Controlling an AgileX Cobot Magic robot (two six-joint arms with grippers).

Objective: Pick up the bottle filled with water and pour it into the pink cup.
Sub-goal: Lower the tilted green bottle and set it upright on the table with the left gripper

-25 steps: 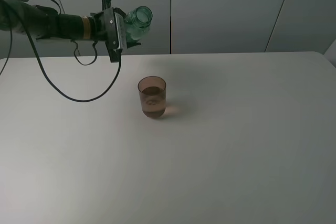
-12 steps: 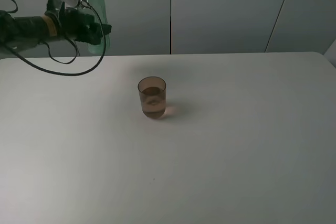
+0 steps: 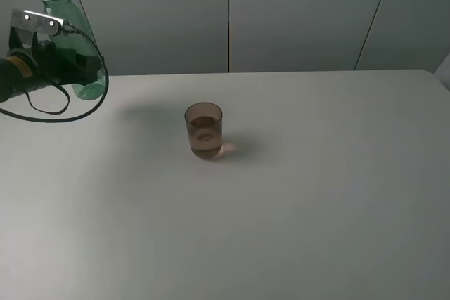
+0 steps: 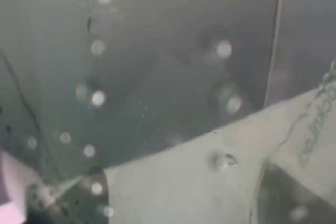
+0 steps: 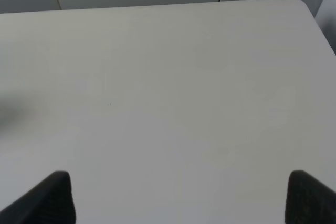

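The pink cup stands upright near the middle of the white table with liquid in it. The green bottle is upright at the far left, over the table's back edge, uncapped. My left gripper is shut on the bottle's lower body and holds it well left of the cup. The left wrist view is filled by the wet translucent bottle wall, seen close up. My right gripper is open and empty over bare table, with only its dark fingertips showing.
Grey wall panels stand behind the table's back edge. A black cable hangs from the left arm and loops down to the table at the left.
The left arm has swung left and away from the cup. The bottle has gone from tilted with its mouth toward the cup to upright. The cup has not moved.
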